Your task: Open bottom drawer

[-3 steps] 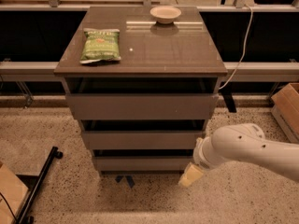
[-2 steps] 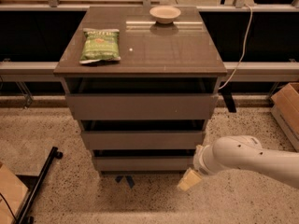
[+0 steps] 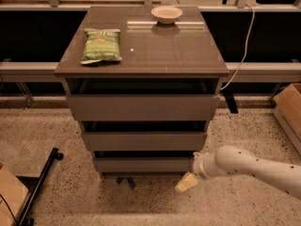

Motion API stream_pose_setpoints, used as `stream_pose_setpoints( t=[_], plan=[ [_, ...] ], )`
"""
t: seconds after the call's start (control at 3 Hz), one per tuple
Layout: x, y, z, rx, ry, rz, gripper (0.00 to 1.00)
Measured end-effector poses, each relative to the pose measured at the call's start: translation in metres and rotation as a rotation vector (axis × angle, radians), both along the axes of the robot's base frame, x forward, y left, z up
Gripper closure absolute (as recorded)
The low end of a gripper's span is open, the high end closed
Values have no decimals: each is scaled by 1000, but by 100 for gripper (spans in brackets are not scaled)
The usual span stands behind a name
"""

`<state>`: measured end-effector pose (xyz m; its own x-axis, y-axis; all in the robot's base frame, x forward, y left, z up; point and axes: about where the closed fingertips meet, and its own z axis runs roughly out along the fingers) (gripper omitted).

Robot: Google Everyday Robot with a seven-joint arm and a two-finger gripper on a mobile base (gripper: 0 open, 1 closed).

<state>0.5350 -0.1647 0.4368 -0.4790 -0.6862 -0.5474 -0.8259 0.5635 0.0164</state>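
The bottom drawer (image 3: 143, 165) was seen as the lowest and narrowest of three stacked fronts in the cabinet (image 3: 75, 86), close to the floor, under the middle drawer (image 3: 143, 141) and the top drawer (image 3: 142, 108). Its long axis ran level, from left to right across the camera view, and no handle was seen on its flat front. A dark gap was shown above its upper edge.

The pincer (image 3: 187, 182) was found low, just beside the right end of that front and a little below its lower edge. The drawer was thus placed up and to the left of the pincer. Contact between the two could not be made out. The pincer was fully released, and nothing was seen to be grasped. The single white arm (image 3: 256, 167) was brought in from the right edge, near the floor. It was judged that a hold on the drawer's edge or right end would be needed before any pull toward the camera.

On the surface (image 3: 188, 55) a green snack bag (image 3: 100, 44) was laid at the left and a pale bowl (image 3: 166, 14) near the back. A white cable (image 3: 241, 55) was hung at the right. A cardboard box (image 3: 289, 108) and a black bar (image 3: 40, 187) were set on the speckled floor (image 3: 84, 206).
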Motion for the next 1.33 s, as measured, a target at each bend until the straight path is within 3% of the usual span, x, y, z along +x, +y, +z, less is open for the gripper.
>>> stream_pose_setpoints(
  t=[0.33, 0.67, 1.0, 1.33],
  plan=[
    [44, 0, -33, 75, -49, 16, 0],
    [44, 1, -33, 76, -48, 16, 0],
    [30, 15, -47, 128, 8, -44, 0],
    [36, 35, -67, 198, 9, -89, 0]
  ],
)
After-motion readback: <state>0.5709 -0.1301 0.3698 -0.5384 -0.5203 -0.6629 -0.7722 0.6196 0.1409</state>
